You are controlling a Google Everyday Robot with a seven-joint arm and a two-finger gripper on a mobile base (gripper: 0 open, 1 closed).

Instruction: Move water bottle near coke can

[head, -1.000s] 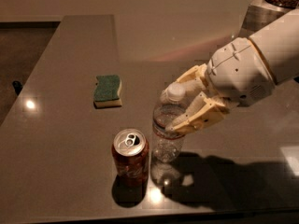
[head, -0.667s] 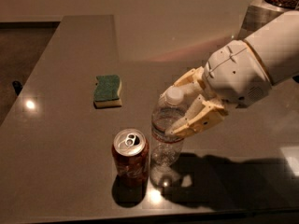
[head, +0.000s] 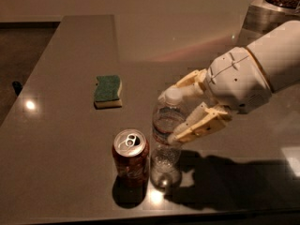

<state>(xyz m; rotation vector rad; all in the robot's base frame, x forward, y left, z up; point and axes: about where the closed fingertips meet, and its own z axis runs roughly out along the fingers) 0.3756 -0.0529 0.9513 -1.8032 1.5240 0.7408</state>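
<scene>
The water bottle (head: 165,139), clear and ribbed with a white cap, stands upright on the grey table (head: 70,163). The red coke can (head: 131,157) stands just to its left, almost touching it. My gripper (head: 169,117) reaches in from the right. Its two cream fingers (head: 201,123) sit open around the bottle's upper part, one behind the cap and one in front at the shoulder. The bottle's base rests on the table.
A green and yellow sponge (head: 108,91) lies on the table behind and left of the can. A metal container (head: 265,13) with dark contents stands at the back right. The table's front edge runs just below the can and bottle.
My gripper has opened, but little else has changed: the bottle stays upright beside the can and my gripper stays around its upper part, with only a slight shift of the hand.
</scene>
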